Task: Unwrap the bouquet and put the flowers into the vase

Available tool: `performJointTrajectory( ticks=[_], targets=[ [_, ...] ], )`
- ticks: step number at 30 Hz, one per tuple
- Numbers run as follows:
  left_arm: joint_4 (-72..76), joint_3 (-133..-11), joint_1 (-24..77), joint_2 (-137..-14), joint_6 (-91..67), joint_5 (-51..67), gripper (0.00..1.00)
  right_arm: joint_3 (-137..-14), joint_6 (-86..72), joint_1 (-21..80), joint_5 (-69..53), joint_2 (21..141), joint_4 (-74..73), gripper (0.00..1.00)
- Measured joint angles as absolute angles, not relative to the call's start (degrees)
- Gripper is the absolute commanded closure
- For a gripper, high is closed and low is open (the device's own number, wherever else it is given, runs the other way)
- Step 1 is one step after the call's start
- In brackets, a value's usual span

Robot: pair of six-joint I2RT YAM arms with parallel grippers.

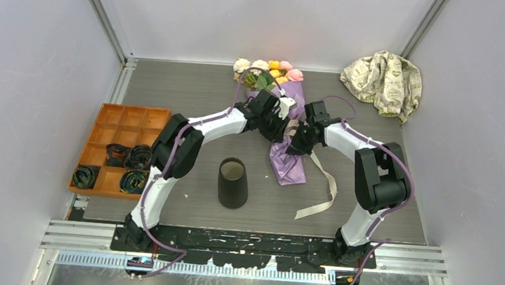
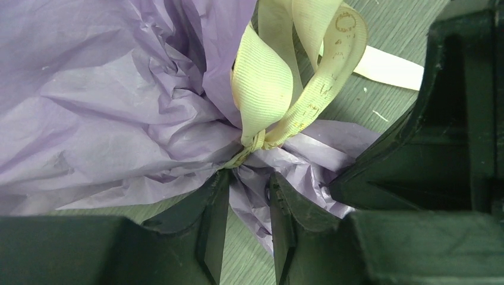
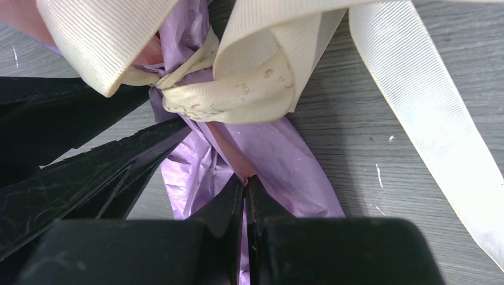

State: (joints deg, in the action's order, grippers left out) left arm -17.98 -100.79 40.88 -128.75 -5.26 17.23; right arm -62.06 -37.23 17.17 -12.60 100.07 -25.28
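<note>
Lying lengthwise on the far middle of the table (image 1: 192, 97), the bouquet (image 1: 287, 164) points its blooms away from the arms. The flowers (image 1: 269, 69) cluster yellow, pink and cream at the far end. The purple wrapping paper (image 2: 107, 107) tapers toward the near side, and one loose tail of the beige ribbon (image 1: 324, 189) trails off to the near right. Both arms reach in to the waist of the bunch, where the ribbon is tied in a knot (image 2: 252, 145) with its loops standing up above it. The left gripper (image 2: 249, 199) comes from the left and sits just below that knot. Its jaws stand about a quarter spread, with a crumpled tuft of paper between the fingertips (image 2: 217, 202) and bare table showing in the gap behind. Whether they press on the paper I cannot tell. The right gripper (image 3: 245, 196) comes from the right, just near of the knot. Its jaws are drawn together to a thin slit, and a fold of purple paper is pinched in it, with a pale pink lining showing just above the tips. The vase (image 1: 233, 184) stands upright on the near middle of the table, left of the bouquet's near end and apart from it, with nothing visible in its mouth. An orange tray (image 1: 133, 116) sits at the left edge with black coiled rolls (image 1: 138, 155) in its near compartments. A beige patterned cloth (image 1: 384, 81) is heaped in the far right corner.
</note>
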Motion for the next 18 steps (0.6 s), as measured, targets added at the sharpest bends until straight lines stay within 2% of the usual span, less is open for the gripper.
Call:
performJointTrajectory(
  ticks=[13,18],
  targets=[
    [-18.06,-100.09,40.91,-127.35,-2.76,14.02,0.68,-62.04,-37.52,17.17,-14.68,100.27,-24.05,0.9],
    [-17.45,-98.85,40.91,-126.52,-2.42,13.02,0.65,-62.04,-37.87,17.17,-15.51,101.67,-23.7,0.8]
  ],
)
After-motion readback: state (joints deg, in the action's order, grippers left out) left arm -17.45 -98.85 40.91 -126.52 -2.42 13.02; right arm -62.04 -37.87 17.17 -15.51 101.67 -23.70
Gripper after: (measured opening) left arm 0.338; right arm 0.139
